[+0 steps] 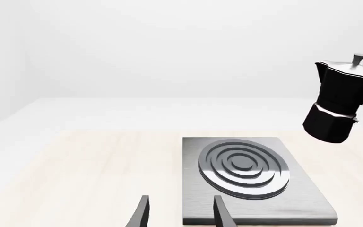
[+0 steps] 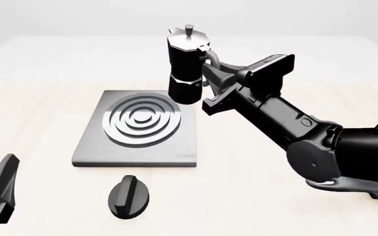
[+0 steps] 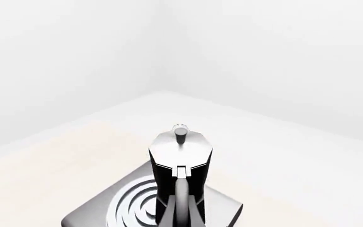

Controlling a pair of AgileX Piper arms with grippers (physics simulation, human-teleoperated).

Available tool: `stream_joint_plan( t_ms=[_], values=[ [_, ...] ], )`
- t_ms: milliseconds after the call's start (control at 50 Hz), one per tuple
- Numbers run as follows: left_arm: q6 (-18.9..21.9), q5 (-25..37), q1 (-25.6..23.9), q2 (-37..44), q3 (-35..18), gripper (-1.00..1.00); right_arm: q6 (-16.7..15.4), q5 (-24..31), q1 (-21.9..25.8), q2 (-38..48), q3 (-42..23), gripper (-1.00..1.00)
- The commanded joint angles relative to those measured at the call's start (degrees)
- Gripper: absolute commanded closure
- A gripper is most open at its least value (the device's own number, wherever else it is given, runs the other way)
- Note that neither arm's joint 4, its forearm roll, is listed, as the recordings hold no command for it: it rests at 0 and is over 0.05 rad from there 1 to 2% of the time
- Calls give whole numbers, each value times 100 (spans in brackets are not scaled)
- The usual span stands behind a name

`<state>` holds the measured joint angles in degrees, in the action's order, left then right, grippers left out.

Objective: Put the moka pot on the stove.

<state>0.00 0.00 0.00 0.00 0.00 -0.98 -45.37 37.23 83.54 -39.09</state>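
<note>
The black moka pot (image 2: 185, 69) with its silver lid hangs in the air, slightly tilted, over the far right corner of the stove (image 2: 94, 147). My right gripper (image 2: 210, 66) is shut on its side handle. The pot also shows in the left wrist view (image 1: 338, 101), clear of the table and off to the side of the stove (image 1: 298, 203). In the right wrist view the pot (image 3: 180, 163) is dead ahead, with the stove (image 3: 90, 213) below it. My left gripper (image 2: 2, 189) is open and empty at the near left, its fingertips (image 1: 145, 208) well off to the left of the stove.
A separate black oval knob (image 2: 128, 196) lies on the table just in front of the stove's near edge. The right arm (image 2: 307, 132) stretches from the right side across the table toward the pot.
</note>
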Motion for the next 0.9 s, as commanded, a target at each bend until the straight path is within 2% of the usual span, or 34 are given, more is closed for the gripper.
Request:
stream_joint_plan(
  t_ms=[20,400,500,720,780,900],
  values=[
    [0,0,0,0,0,-100,-11,-155,41,287,-354,100],
    [0,0,0,0,0,-100,-66,-269,196,882,-833,100],
    [0,0,0,0,0,-100,-205,-486,233,961,-845,100],
    [0,0,0,0,0,-100,-226,-582,370,1313,-1093,100],
    [0,0,0,0,0,-100,-344,-683,463,1298,-1053,100],
    [0,0,0,0,0,-100,-372,-746,578,1483,-1157,100]
  ],
)
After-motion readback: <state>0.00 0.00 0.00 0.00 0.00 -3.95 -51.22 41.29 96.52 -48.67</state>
